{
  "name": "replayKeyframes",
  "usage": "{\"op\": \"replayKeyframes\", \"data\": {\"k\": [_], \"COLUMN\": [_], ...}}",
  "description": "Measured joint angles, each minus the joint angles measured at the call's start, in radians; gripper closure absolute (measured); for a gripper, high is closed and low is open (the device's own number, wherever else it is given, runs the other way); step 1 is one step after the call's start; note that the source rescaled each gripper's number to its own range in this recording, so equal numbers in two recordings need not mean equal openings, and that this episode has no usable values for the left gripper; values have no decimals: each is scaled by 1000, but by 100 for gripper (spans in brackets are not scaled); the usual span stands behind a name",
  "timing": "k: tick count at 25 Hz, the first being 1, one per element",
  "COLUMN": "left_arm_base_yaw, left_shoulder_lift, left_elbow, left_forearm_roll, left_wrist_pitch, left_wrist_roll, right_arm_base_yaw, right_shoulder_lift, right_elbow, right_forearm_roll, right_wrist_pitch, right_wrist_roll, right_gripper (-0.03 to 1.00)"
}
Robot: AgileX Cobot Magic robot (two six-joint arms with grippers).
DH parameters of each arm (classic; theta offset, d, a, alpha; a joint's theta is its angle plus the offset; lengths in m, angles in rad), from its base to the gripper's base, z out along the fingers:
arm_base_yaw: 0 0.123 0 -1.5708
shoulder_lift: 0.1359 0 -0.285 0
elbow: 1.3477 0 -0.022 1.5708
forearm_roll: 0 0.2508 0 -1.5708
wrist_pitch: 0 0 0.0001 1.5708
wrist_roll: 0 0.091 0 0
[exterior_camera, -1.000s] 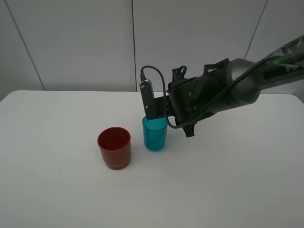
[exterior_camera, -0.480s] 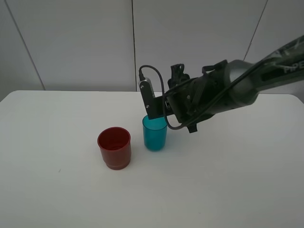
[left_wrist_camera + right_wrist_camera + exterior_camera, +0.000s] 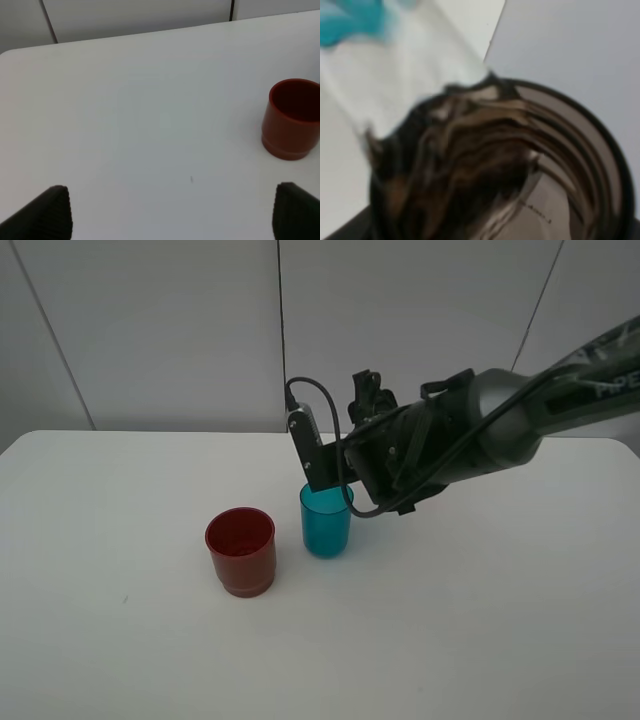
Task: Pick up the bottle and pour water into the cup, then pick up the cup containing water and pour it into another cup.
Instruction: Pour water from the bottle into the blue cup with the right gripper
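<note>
The teal cup (image 3: 326, 521) stands upright at the middle of the table, and its blurred edge shows in the right wrist view (image 3: 350, 20). The red cup (image 3: 241, 550) stands to its left, apart from it, and also shows in the left wrist view (image 3: 292, 119). My right gripper (image 3: 378, 438) is shut on the smoky brown bottle (image 3: 490, 165), held tilted just above and behind the teal cup. In the exterior view the arm hides most of the bottle. My left gripper (image 3: 170, 212) is open and empty over the left of the table, away from the red cup.
The white table (image 3: 120, 500) runs to a grey panelled wall (image 3: 150, 330) at the back. A black cable and the wrist camera (image 3: 310, 452) hang directly over the teal cup's rim.
My right wrist has turned and risen slightly, shifting a little left over the teal cup. Both cups have stayed in place.
</note>
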Motion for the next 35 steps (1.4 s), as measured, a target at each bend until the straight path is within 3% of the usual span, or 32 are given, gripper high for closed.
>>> {"op": "replayKeyframes", "data": {"k": [35], "left_arm_base_yaw": [0], "left_shoulder_lift": [0], "left_elbow": [0], "left_forearm_roll": [0], "left_wrist_pitch": [0], "left_wrist_roll": [0], "right_arm_base_yaw": [17], "right_shoulder_lift": [0], "right_elbow": [0], "right_forearm_roll": [-79], "right_wrist_pitch": [78], "right_wrist_roll": [-1], "right_gripper": [96]}}
